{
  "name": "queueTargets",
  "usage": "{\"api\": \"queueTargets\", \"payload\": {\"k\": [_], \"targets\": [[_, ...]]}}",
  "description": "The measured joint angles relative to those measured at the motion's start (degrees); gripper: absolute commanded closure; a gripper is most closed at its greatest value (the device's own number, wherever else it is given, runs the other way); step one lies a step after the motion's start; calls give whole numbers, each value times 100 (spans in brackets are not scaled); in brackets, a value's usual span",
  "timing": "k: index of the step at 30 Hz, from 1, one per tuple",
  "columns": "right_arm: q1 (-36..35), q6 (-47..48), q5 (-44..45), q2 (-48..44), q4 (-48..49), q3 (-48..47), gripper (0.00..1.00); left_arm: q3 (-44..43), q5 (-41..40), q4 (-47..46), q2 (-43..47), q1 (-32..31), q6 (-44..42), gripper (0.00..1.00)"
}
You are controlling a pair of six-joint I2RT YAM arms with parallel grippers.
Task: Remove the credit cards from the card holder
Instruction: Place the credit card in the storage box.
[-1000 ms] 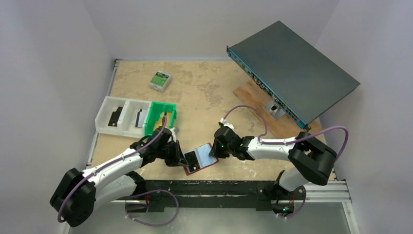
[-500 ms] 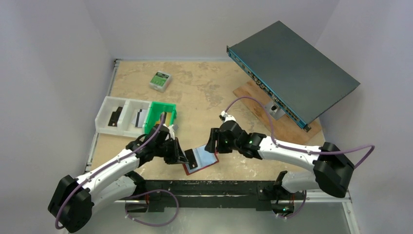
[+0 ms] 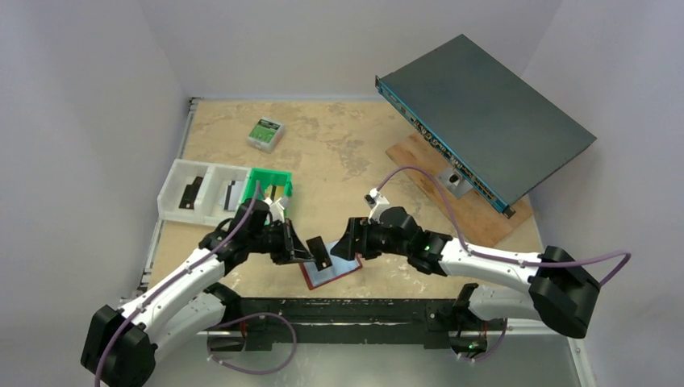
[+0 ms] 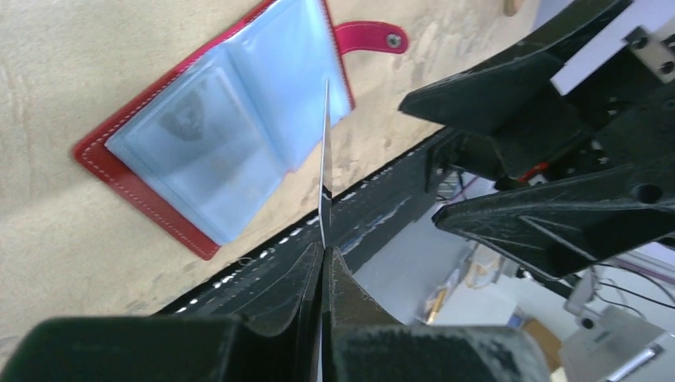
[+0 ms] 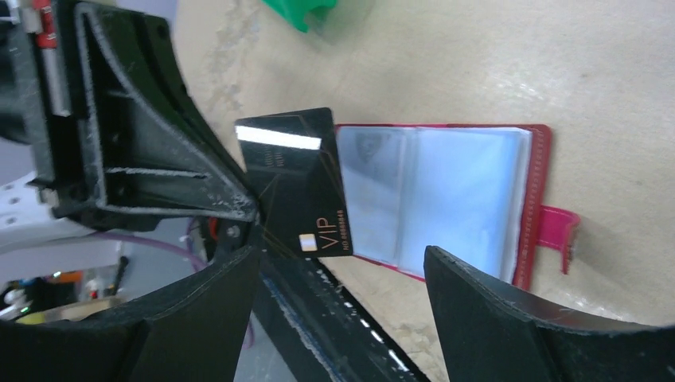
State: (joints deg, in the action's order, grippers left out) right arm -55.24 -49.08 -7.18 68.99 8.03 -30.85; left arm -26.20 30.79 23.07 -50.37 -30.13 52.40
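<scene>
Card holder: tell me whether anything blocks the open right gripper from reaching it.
Mostly nothing: the card holder lies open and uncovered in front of the right gripper. Only the black VIP card, pinched by the left gripper, overlaps its left end.

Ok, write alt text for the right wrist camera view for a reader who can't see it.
The left end effector pinches a thin black card marked VIP at the edge of an open red leather-like card holder lying on the tan tabletop; the right end effector hangs open in the foreground.
</scene>
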Motion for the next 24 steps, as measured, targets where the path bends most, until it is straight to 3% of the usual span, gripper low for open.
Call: {"api": "queueTargets", "payload": {"k": [9, 16, 24], "targets": [[407, -382, -684, -501, 1239, 409, 23, 129, 1088, -1078, 216, 796, 669, 100], [833, -892, -1187, -511, 2031, 643, 25, 232, 1648, -1926, 223, 1047, 1198, 100], [997, -1453, -1626, -199, 2876, 776, 35, 232, 1926, -2374, 219, 1137, 1453, 100]]}}
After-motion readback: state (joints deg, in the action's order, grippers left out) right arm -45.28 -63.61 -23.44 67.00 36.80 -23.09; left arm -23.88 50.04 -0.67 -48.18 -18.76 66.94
